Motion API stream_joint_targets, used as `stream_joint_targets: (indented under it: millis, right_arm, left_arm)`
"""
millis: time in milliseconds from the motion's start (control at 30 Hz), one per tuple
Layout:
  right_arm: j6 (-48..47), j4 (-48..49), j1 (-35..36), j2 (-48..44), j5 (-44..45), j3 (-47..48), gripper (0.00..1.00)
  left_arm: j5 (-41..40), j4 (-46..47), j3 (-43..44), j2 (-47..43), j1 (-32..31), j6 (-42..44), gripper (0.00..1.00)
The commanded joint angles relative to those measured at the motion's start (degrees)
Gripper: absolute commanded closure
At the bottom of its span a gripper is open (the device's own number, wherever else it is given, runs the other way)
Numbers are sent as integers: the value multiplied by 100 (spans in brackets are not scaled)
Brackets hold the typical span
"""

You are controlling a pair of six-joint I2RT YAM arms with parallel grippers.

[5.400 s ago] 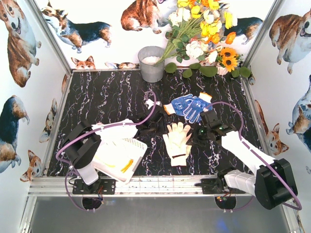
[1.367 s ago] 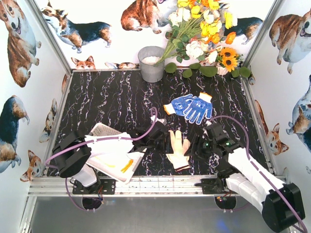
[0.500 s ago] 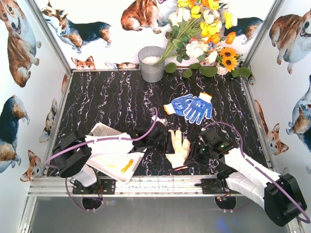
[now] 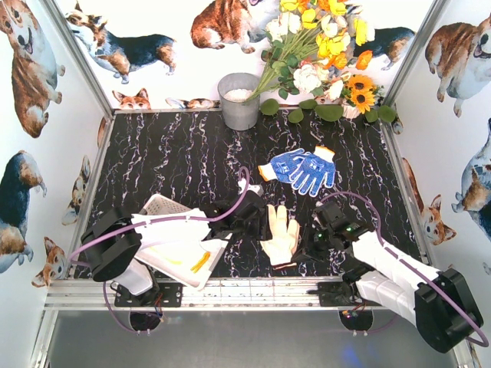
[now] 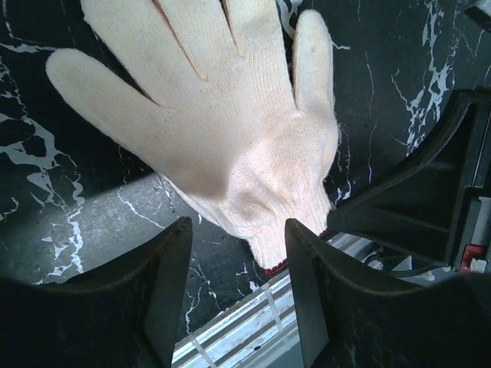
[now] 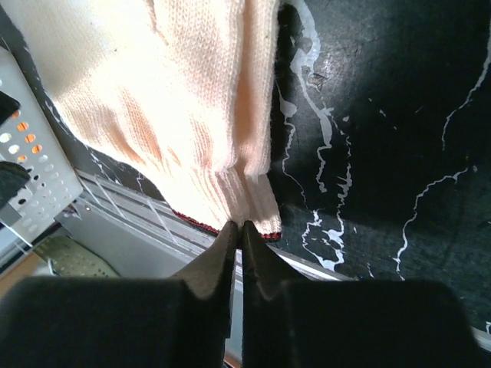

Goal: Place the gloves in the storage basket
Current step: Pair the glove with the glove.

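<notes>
My right gripper [image 6: 239,230] is pinched narrow on the red-trimmed cuff of the cream knit work glove [image 6: 153,100]. I take the cuff because it is the thick edge nearest me and easiest to lift from. The glove lies flat on the black white-veined marble tabletop [image 4: 176,153], fingers pointing away, between my two arms. My left gripper [image 5: 238,230] hovers over its wrist end with jaws half apart and nothing in them, placed, I judge, to help steady or take it. The shallow white slotted plastic storage basket [image 4: 219,249] sits just left of the glove, under my left arm. The blue white-dotted gloves [image 4: 301,169] wait farther back.
</notes>
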Motion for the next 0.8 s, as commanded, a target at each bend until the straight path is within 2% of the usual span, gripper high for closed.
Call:
stream_joint_targets:
  millis: [0,200,567,767]
  right_arm:
    - [-114,-83,33,-155,-38,348,100]
    - [-256,-555,32,-303,-207,485,100]
    - [-407,-707,40,-171,-526,447,100]
    - [-452,-759,40,-81,-715,528,100]
  left_arm:
    - [-270,-171,221,-202,20,165,53]
    - [-248,-255,364,-153,27,276,53]
    - [-65,-155,522,135,30,378,53]
    - [-78,28,535,372,34,369,57]
